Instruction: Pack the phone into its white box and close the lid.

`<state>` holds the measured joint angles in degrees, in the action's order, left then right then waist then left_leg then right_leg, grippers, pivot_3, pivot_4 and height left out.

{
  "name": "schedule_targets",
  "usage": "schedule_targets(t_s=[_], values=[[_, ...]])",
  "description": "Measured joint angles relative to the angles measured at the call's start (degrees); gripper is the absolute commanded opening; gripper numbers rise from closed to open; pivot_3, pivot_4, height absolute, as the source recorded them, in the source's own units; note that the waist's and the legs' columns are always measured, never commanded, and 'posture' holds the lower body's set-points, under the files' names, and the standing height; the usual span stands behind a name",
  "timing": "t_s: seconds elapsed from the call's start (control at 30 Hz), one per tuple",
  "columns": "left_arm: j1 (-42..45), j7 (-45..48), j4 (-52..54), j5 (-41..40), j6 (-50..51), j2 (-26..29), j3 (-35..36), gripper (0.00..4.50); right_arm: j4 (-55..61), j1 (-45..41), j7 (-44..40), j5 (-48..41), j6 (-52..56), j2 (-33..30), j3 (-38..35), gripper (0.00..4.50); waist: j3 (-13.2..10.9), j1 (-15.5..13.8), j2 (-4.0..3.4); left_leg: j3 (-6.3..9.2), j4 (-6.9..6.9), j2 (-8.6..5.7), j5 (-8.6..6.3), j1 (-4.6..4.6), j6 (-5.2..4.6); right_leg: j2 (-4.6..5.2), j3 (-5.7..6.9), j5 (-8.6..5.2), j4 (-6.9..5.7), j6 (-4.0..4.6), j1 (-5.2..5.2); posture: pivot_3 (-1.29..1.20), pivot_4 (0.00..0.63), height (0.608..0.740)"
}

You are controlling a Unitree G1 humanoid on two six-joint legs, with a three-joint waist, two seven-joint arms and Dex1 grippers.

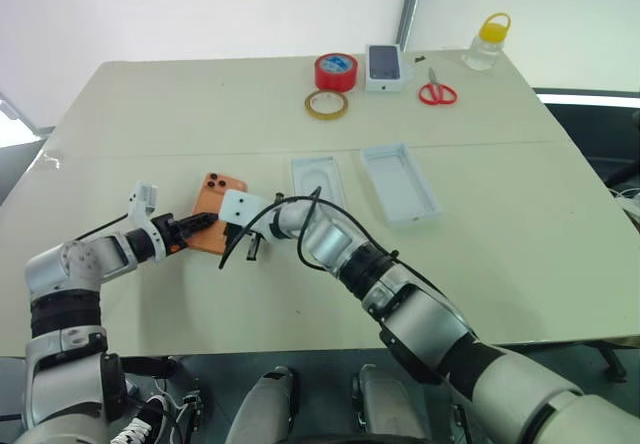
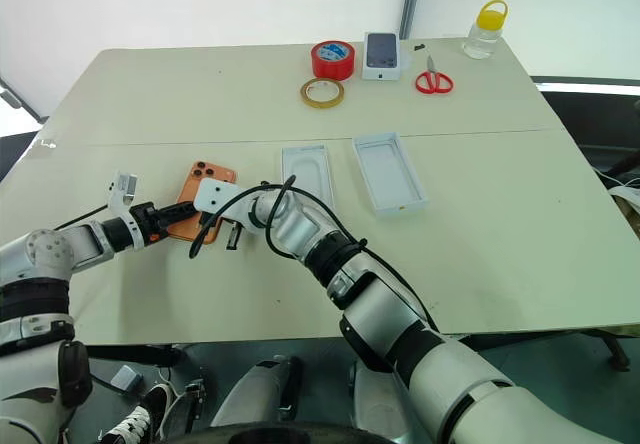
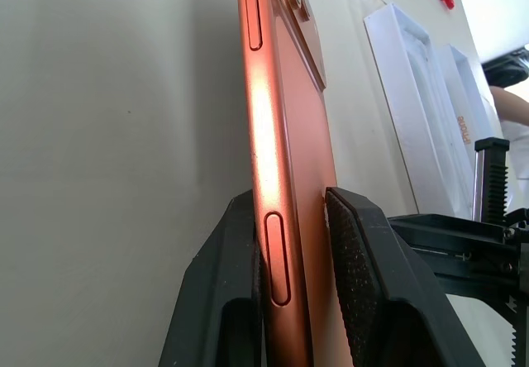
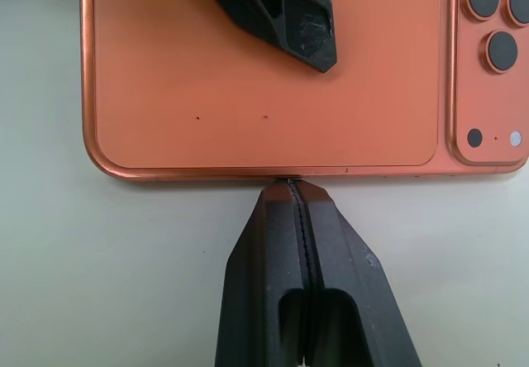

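The orange phone [image 1: 215, 196] lies back-up on the table at the left, its camera lenses [image 4: 488, 28] at the far corner. My left gripper [image 3: 289, 206] is closing on the phone's left long edge, one finger [image 3: 235, 284] under the edge and the other finger [image 4: 281, 11] on the back. My right gripper [image 4: 289, 187] is shut, with its tips touching the phone's long side edge. Two shallow white trays lie to the right of the phone. The nearer tray [image 1: 318, 179] shows an oval outline in its floor. The farther tray [image 1: 400, 182] is deeper. I cannot tell which is the box and which the lid.
At the table's far side stand a red tape roll [image 1: 336, 70], a tan tape ring [image 1: 326, 104], a small white carton [image 1: 386, 66] printed with a phone, red scissors [image 1: 437, 93] and a yellow-capped bottle [image 1: 487, 42]. A black cable [image 1: 270, 214] loops off my right wrist.
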<state>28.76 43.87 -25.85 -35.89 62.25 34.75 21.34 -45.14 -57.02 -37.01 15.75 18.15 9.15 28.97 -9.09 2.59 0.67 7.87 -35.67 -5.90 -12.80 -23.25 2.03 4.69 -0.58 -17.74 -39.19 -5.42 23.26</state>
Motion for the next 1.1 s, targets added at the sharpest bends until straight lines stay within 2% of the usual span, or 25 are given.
schedule_targets(t_s=[0.1, 0.33, 0.57, 0.6, 0.63, 0.8, 0.93, 1.1], values=[[-0.2, 1.3, 0.9, -2.5, 1.7, -0.2, 0.9, 0.08, 0.1, 0.2, 0.0, 0.4, -0.1, -0.2, 0.0, 0.0, 0.1, 0.0, -0.01, 0.0, 0.0, 0.0, -0.01, 0.04, -0.01, 0.0, 0.0, 0.0, 0.0, 0.0, -0.04, 0.0, 0.15, 0.74], [-2.0, -0.1, 1.8, -4.6, 3.5, -0.6, 4.1, 0.08, 5.9, 2.9, -1.5, -1.2, -3.9, -1.6, -1.2, 0.0, 0.2, 0.6, -0.1, -0.02, 0.13, 0.04, -0.04, 0.16, -0.08, -0.03, -0.07, 0.0, -0.01, 0.0, -0.06, 0.0, 0.15, 0.74], [-6.9, -3.3, 5.1, -9.5, 1.3, -5.9, 11.8, 0.08, 19.2, 5.2, -8.4, -12.8, -0.8, -2.9, -9.2, 0.0, 0.2, 0.8, -0.09, -0.02, 0.12, 0.07, -0.05, 0.08, -0.08, -0.03, -0.07, 0.0, 0.02, 0.0, -0.05, 0.0, 0.15, 0.74], [-7.9, -4.2, 7.2, -10.3, 1.1, -6.8, 12.3, 0.05, 21.5, 5.6, -10.3, -14.0, -0.3, -4.3, -9.4, 0.54, 0.2, 0.7, -0.07, -0.02, 0.12, 0.07, -0.05, 0.06, -0.08, -0.03, -0.07, 0.0, 0.05, 0.0, -0.04, 0.0, 0.15, 0.74], [-8.7, -5.1, 8.5, -11.2, 1.5, -7.5, 13.0, 0.05, 23.3, 6.2, -11.9, -14.8, 0.0, -6.0, -9.4, 0.83, 0.2, 0.6, -0.06, -0.02, 0.11, 0.06, -0.06, 0.05, -0.1, -0.03, -0.06, 0.0, 0.07, 0.0, -0.05, 0.0, 0.15, 0.74], [-9.9, -13.0, 12.2, -19.8, 8.0, -13.5, 18.8, 0.05, 28.2, 10.6, -18.6, -15.2, -1.9, -17.2, -8.7, 3.41, 0.1, -0.1, 0.02, -0.05, 0.03, 0.06, -0.08, -0.17, -0.13, -0.02, -0.07, 0.0, 0.07, 0.0, -0.04, 0.0, 0.15, 0.74], [-9.6, -21.5, 15.9, -26.5, 8.5, -19.0, 23.1, 0.05, 31.1, 14.7, -25.5, -15.4, -9.0, -26.3, -7.5, 3.41, 0.0, -0.1, 0.19, -0.1, 0.0, 0.1, -0.08, -0.19, -0.13, -0.02, -0.06, 0.01, 0.07, -0.01, -0.07, 0.0, 0.15, 0.74], [-7.8, -28.6, 21.7, -30.6, 5.3, -23.6, 22.5, 0.05, 29.2, 15.3, -27.9, -14.5, -17.2, -31.7, -7.4, 3.41, 0.0, -0.1, 0.23, -0.21, -0.05, 0.21, -0.07, -0.17, -0.11, -0.09, -0.06, 0.01, 0.06, 0.0, -0.09, 0.0, 0.15, 0.74]])
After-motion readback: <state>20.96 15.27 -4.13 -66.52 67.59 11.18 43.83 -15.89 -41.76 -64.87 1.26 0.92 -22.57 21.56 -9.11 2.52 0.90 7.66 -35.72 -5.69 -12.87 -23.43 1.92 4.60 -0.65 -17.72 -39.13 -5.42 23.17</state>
